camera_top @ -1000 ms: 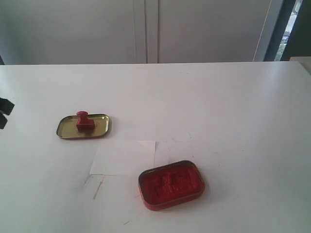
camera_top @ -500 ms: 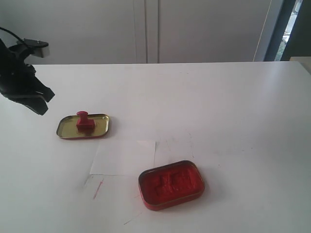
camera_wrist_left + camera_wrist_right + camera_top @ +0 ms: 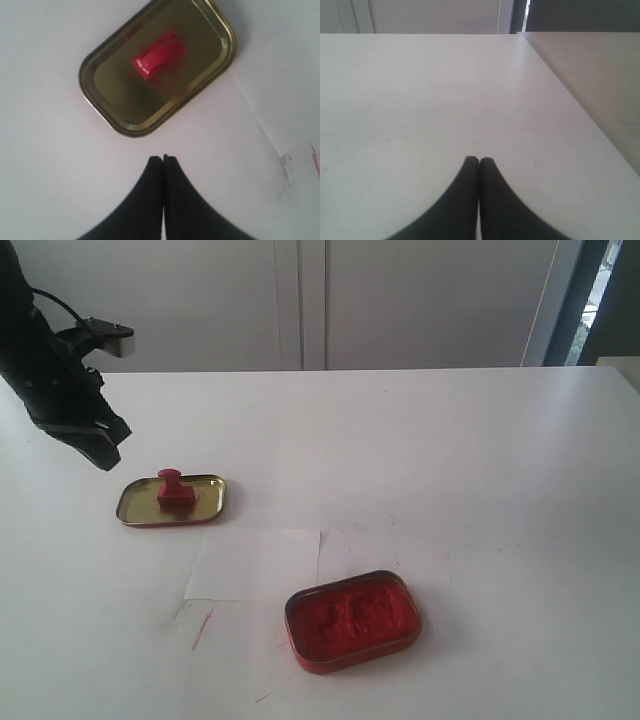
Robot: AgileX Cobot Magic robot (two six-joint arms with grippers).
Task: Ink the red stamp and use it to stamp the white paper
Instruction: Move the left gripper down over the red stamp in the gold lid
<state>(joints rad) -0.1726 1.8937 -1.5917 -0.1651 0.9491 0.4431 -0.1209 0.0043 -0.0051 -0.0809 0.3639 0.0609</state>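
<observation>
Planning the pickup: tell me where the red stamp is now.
The red stamp stands upright in the gold tin lid on the left of the exterior view, just beyond the white paper.

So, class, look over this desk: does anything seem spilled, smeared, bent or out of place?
Yes. A red streak stains the table near the white paper, whose far corner is folded over. Red smudges also mark the gold lid around the stamp.
</observation>
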